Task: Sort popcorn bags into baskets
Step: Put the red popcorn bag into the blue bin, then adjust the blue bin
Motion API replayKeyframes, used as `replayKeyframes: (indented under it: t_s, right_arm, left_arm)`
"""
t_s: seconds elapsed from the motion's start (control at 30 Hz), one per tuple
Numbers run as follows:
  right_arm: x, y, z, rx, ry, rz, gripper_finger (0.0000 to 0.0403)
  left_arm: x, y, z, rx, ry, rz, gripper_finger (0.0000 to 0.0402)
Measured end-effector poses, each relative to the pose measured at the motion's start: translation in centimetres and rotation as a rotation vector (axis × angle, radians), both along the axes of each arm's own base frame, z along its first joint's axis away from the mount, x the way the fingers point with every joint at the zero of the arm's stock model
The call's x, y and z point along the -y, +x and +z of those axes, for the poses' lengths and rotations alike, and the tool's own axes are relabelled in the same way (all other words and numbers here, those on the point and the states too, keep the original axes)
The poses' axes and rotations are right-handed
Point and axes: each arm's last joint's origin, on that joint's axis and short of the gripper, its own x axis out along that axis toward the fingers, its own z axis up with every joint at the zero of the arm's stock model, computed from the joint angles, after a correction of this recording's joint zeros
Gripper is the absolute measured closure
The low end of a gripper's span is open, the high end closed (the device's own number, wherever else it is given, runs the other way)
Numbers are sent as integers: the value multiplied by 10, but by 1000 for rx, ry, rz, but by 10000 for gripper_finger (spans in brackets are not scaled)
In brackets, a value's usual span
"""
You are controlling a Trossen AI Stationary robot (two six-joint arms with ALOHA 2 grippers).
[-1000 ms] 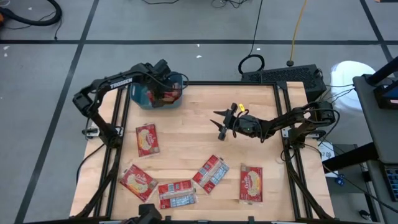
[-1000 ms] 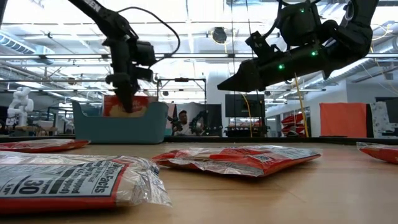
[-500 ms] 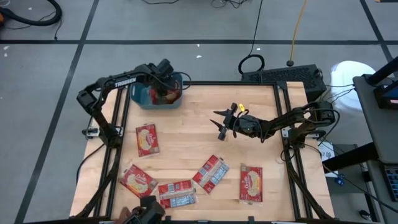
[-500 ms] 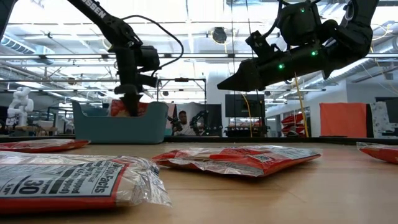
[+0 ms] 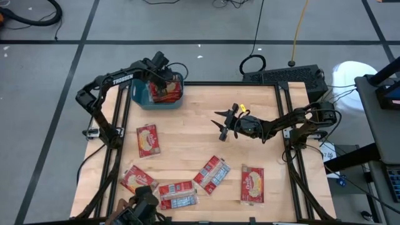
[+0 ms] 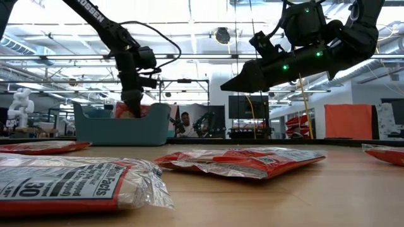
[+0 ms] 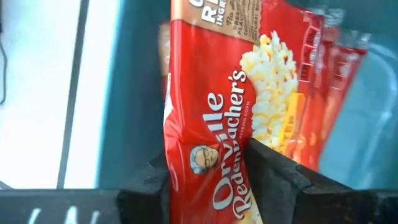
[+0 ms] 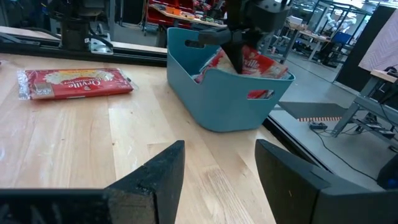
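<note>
Beside teal basket point(image 5: 142, 95), loose popcorn bags point(image 5: 148, 139)

The popcorn bag point(image 7: 224, 124) seen from the left wrist says "Orville Redenbacher's" in big white letters — with smaller words at its top edge, too cut off to read. A bag point(image 8: 74, 83) flat on the table shows "Orville". The nearest bag point(image 6: 69, 183) in the low view says "Facts" and "30". The left arm point(image 5: 122, 78) says "TROSSEN".
</note>
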Motion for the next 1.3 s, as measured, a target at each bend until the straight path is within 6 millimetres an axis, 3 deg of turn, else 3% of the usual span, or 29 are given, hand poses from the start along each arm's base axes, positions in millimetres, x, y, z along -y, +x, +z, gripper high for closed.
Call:
replayKeyframes:
  t_s: [0.47, 0.63, 0.77, 0.97, 1.1, 1.3]
  right_arm:
    - [0, 0, 0, 2, 4, 0, 216]
    - [0, 0, 0, 1, 4, 0, 216]
    - [0, 0, 0, 1, 4, 0, 216]
    - [0, 0, 0, 1, 4, 0, 216]
    - [0, 0, 0, 0, 3, 0, 216]
    - [0, 0, -1, -5, 17, -3, 216]
  left_arm:
    - [-10, -5, 3, 6, 80, 89, 103]
    - [-11, -3, 5, -13, 145, 158, 86]
    - [0, 3, 10, 2, 142, 218, 117]
    - [26, 10, 31, 29, 152, 204, 210]
    - [39, 8, 42, 104, 70, 173, 271]
    - [53, 9, 34, 158, -75, 161, 339]
